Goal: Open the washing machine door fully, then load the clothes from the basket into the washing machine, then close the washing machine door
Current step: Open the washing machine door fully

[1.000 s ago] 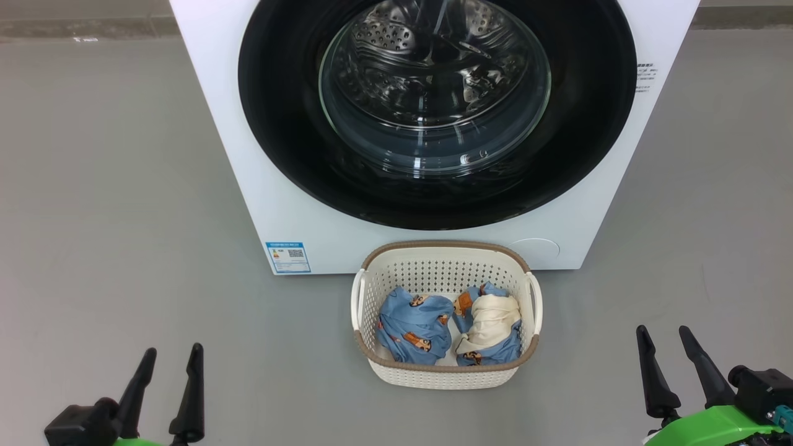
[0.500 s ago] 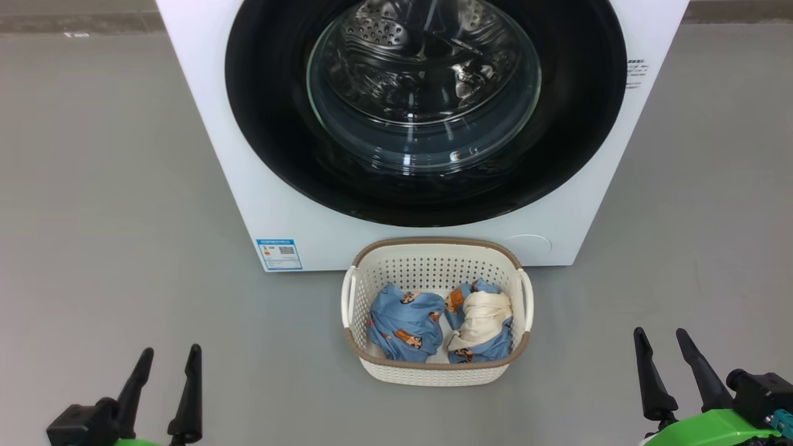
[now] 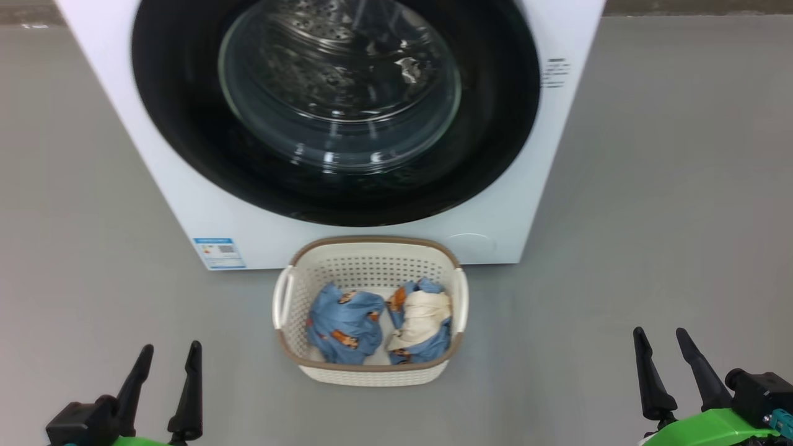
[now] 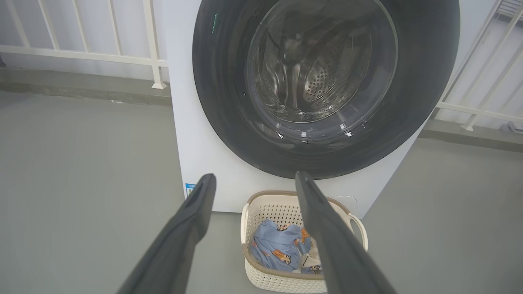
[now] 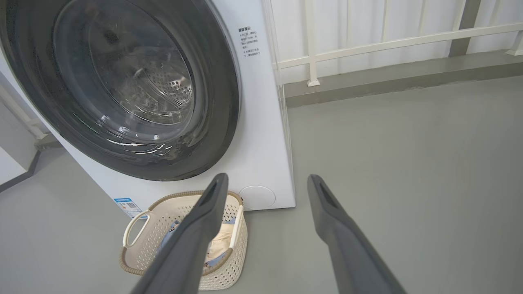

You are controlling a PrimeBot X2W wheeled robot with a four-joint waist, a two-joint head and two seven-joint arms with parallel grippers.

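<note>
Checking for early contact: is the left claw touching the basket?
Apart. Head view shows grey floor between the left claw and the basket.

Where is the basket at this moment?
In the head view the basket sits on the grey floor slightly left of centre, just in front of the washing machine and below the washing machine door.

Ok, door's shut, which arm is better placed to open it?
Left, probably. The washing machine door sits left of centre in the head view, nearer the left pincer, and lies straight ahead of it in its wrist view; for the right pincer it is off to the side.
</note>
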